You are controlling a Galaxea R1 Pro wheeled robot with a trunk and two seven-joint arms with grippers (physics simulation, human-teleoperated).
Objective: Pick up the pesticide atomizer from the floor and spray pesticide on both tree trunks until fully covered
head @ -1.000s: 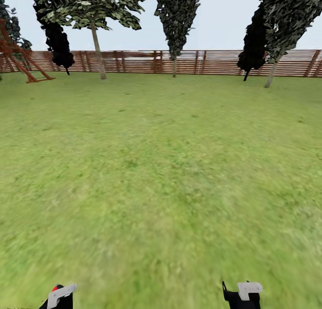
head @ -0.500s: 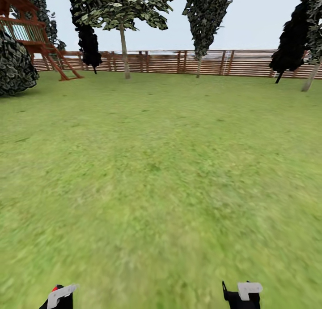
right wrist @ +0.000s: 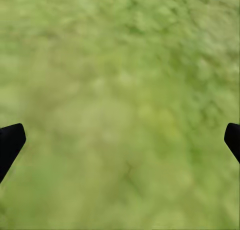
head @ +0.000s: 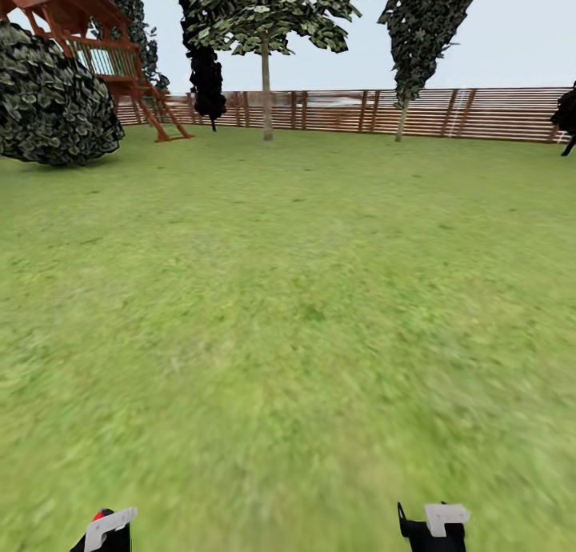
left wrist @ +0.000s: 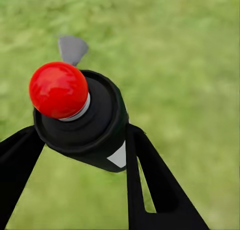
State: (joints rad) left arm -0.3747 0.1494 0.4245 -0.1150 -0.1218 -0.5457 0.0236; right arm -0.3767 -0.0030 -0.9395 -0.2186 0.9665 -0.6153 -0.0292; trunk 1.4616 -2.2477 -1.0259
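We have the pesticide atomizer in our left gripper: in the left wrist view its dark body sits between the two black fingers, which press against its sides, with the red tip on top and a white patch on the flank. In the head view the same gripper shows at the lower edge, with a dot of red beside its pale finger. Our right gripper carries nothing; in the right wrist view its two fingertips stand far apart at the edges, with bare grass between them.

So we judge the pickup done and the step in hand to be the drive across the garden towards a tree. Ahead of us the floor is open lawn up to the slatted wooden fence. Two trees with straight bare trunks stand near that fence, one tree trunk left of centre and another to its right, both well apart from us. A round bush and a wooden playhouse lie off to the left.

We see no white specks of pesticide on either trunk, so spraying is not yet begun. The next move calls for closing in on one trunk, then raising the left arm so the nozzle faces the bark.
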